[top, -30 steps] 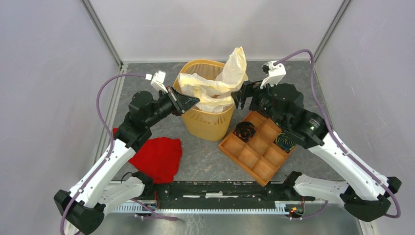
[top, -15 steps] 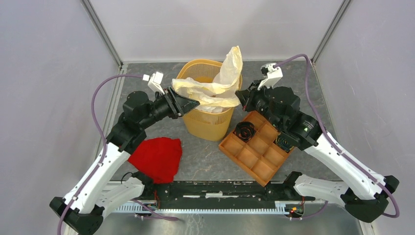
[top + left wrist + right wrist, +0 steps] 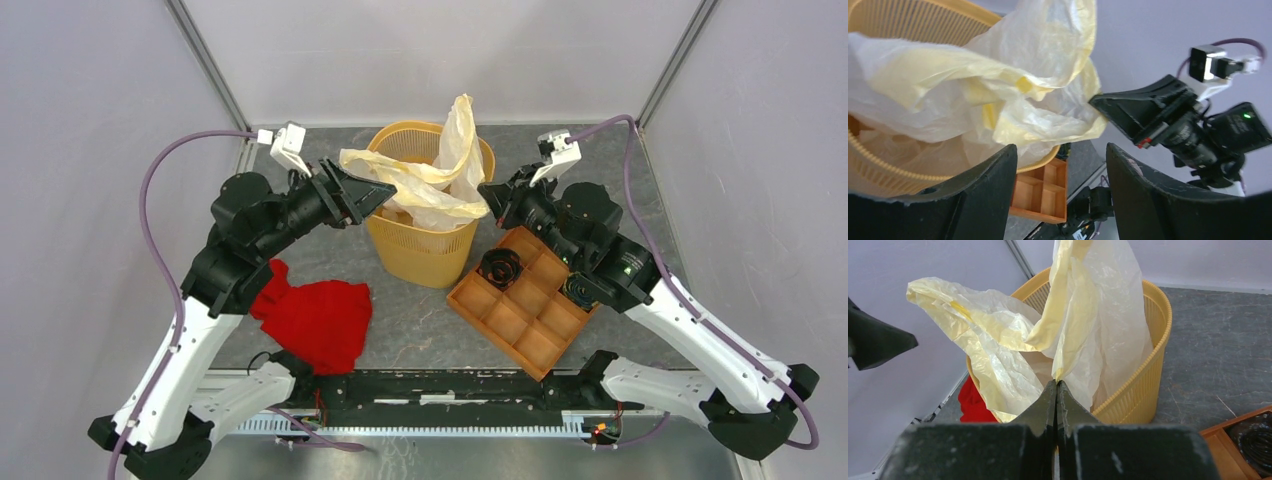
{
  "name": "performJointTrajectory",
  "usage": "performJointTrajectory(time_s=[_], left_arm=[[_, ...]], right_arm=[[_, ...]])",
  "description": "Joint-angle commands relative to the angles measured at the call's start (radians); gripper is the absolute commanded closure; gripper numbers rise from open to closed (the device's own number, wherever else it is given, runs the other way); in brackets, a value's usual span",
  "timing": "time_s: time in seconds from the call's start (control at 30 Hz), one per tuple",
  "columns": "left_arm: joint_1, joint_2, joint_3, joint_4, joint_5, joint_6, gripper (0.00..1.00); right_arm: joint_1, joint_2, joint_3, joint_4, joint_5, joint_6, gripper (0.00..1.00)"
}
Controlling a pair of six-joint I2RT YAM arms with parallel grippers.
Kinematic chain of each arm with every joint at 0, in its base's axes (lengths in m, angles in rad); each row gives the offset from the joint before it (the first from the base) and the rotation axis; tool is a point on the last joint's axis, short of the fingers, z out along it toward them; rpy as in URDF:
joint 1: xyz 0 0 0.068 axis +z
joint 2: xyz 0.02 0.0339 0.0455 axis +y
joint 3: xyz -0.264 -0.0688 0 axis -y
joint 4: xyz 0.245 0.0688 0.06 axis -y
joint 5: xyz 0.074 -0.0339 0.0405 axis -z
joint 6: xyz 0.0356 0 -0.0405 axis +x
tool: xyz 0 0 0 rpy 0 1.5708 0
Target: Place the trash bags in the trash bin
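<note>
The trash bin [image 3: 425, 245] stands upright at the back middle of the table. The cream-white trash bag [image 3: 430, 185] lies crumpled across its rim, one flap standing up and another reaching left. My right gripper [image 3: 484, 194] is at the bin's right rim, shut on the bag's edge; the film [image 3: 1088, 315] rises straight out of the pinched tips [image 3: 1056, 383]. My left gripper [image 3: 385, 192] hovers at the bin's left side, open with nothing between its fingers. In the left wrist view the bag [image 3: 998, 85] hangs just above the left gripper [image 3: 1062, 150], over the bin's rim [image 3: 908, 22].
A red cloth [image 3: 320, 315] lies on the table under the left arm. An orange-brown compartment tray [image 3: 525, 300] sits right of the bin, holding two black coiled items [image 3: 499, 267]. Enclosure walls close in the left, right and back sides.
My left gripper opened, let go of the bag and drew back to the left. My right gripper moved in and shut on the bag's right edge. The bag's left flap now spreads leftward.
</note>
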Motion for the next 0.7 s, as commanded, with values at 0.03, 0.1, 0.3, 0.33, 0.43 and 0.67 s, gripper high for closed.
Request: performJointTrajectory(time_s=[0.03, 0.1, 0.3, 0.33, 0.43, 0.67], left_arm=[[-0.005, 0.009, -0.002, -0.107, -0.097, 0.036, 0.28], [-0.005, 0.002, -0.022, -0.105, -0.137, 0.008, 0.27], [-0.005, 0.079, -0.008, 0.0, -0.159, -0.048, 0.25], [-0.005, 0.102, -0.004, 0.024, -0.155, -0.05, 0.28], [-0.005, 0.146, 0.015, 0.048, -0.165, -0.048, 0.38], [-0.005, 0.121, 0.027, -0.041, -0.213, 0.001, 0.83]], right_arm=[[0.0, 0.0, 0.03, 0.049, -0.005, -0.026, 1.0], [0.0, -0.002, 0.027, 0.049, -0.008, -0.027, 1.0], [0.001, -0.006, 0.016, 0.063, -0.009, -0.027, 1.0], [0.001, -0.005, 0.017, 0.062, -0.01, -0.027, 1.0], [0.0, -0.004, 0.021, 0.052, -0.009, -0.029, 1.0], [0.0, -0.024, 0.006, 0.024, -0.023, -0.056, 0.99]])
